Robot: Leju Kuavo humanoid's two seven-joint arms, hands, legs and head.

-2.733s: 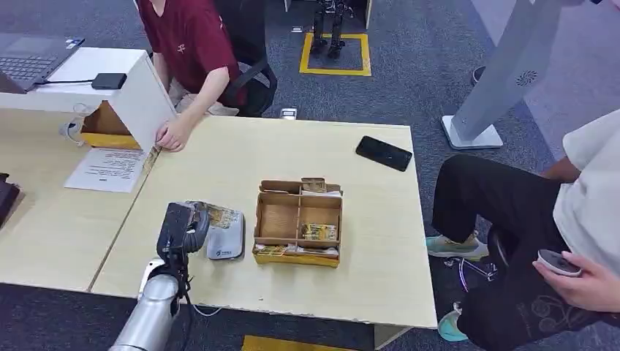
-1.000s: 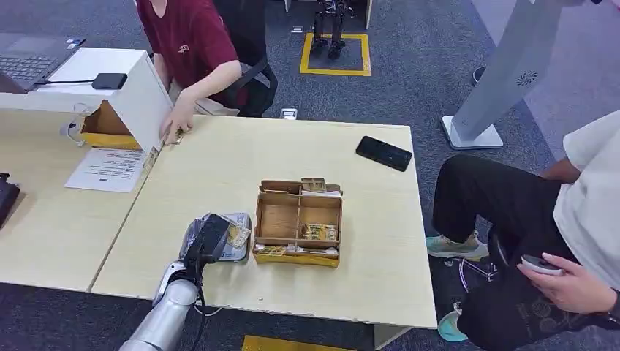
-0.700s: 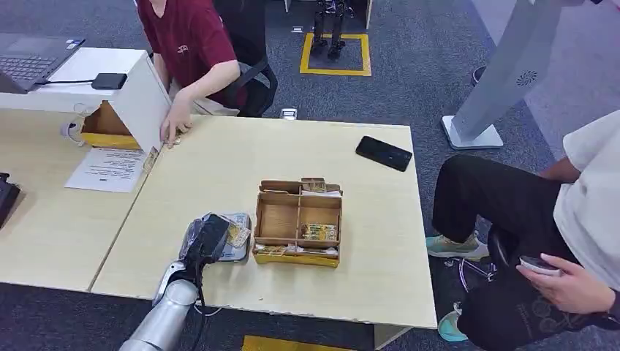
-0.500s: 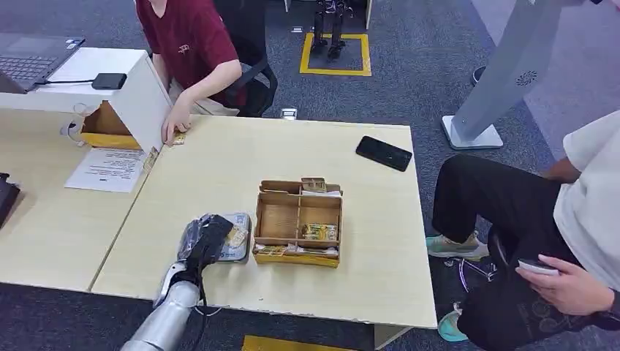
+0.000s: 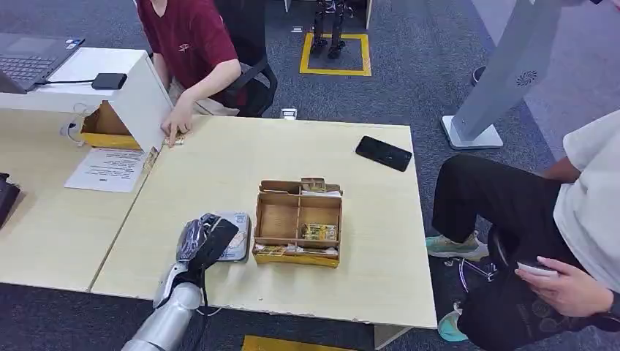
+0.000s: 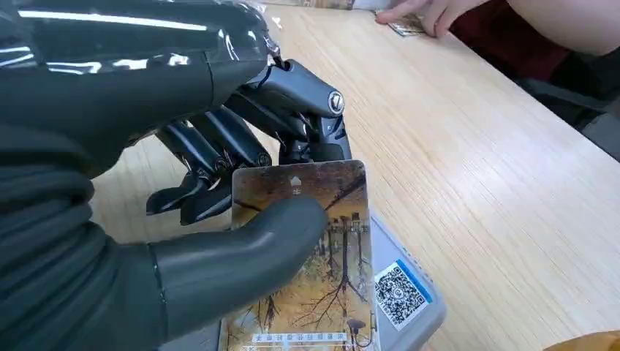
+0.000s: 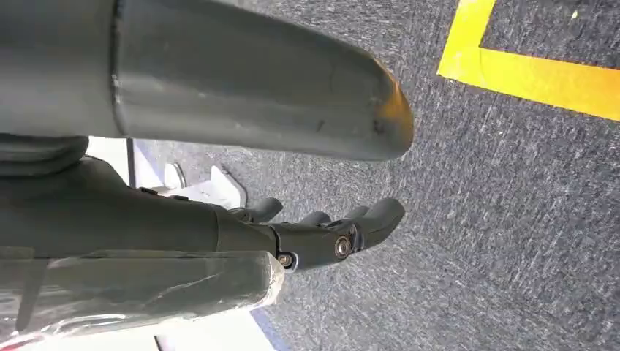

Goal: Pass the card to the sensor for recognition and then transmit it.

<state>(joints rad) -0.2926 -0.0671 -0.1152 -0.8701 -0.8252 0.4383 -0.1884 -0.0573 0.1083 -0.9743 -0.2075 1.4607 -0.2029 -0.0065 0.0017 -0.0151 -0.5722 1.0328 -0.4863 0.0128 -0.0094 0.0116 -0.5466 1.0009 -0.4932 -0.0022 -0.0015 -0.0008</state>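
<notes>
While the left hand (image 6: pixel 241 183) pinches the card (image 6: pixel 311 248) between thumb and fingers, the card sits flat over the grey sensor (image 6: pixel 409 307), lower left of centre in the head view. Thumb presses on the printed face, dark fingers curl behind the far edge. Whether the card actually touches the sensor top: can't tell.

Risks from here:
- The grip looks shallow, thumb on a glossy face. Card could slide or pivot out on lift, and would likely land on the table (image 5: pixel 219 168) or the sensor.
- Sensor looks light. If the fingers drag on it during withdrawal, it could skate toward the cardboard tray (image 5: pixel 298 219), just beside it on the right.
- Lifting too soon probably means no read.
- Handover: a person's hand (image 5: pixel 178 124) rests at the table's far left corner, upper left of the head view, well apart from the card. A long reach with a thin pinch risks a drop midway.
- Phone (image 5: pixel 384 153) at upper right is well clear of that path.

Right hand (image 7: pixel 322 230) hangs over the carpet, fingers loosely apart, holding nothing.
</notes>
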